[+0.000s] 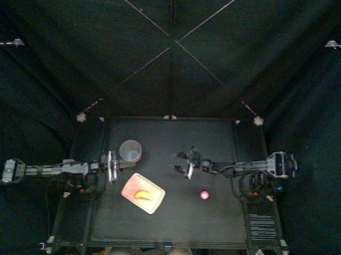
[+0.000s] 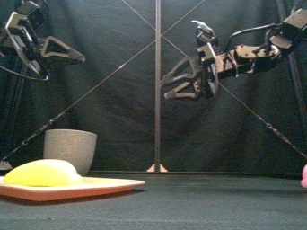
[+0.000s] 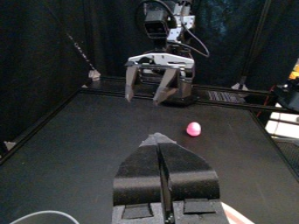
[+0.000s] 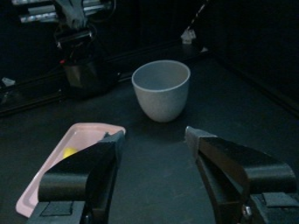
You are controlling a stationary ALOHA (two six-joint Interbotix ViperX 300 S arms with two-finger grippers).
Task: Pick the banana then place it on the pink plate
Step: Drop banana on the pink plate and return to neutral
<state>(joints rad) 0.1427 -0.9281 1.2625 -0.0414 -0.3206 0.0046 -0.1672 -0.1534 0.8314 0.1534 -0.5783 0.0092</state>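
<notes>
The yellow banana (image 1: 140, 196) lies on the pink plate (image 1: 150, 185) at the table's front left; in the front view the banana (image 2: 42, 172) rests on the plate's (image 2: 102, 186) left part. My right gripper (image 4: 155, 136) hangs open and empty above the table's middle (image 1: 188, 165), apart from the plate, and also shows high up in the front view (image 2: 186, 83). My left gripper (image 3: 160, 142) is shut on nothing, raised at the left (image 1: 107, 166) beside the plate.
A tall grey speckled cup (image 1: 131, 150) stands behind the plate. A small pink toy (image 1: 205, 195) lies on the table to the right of the plate, below my right arm.
</notes>
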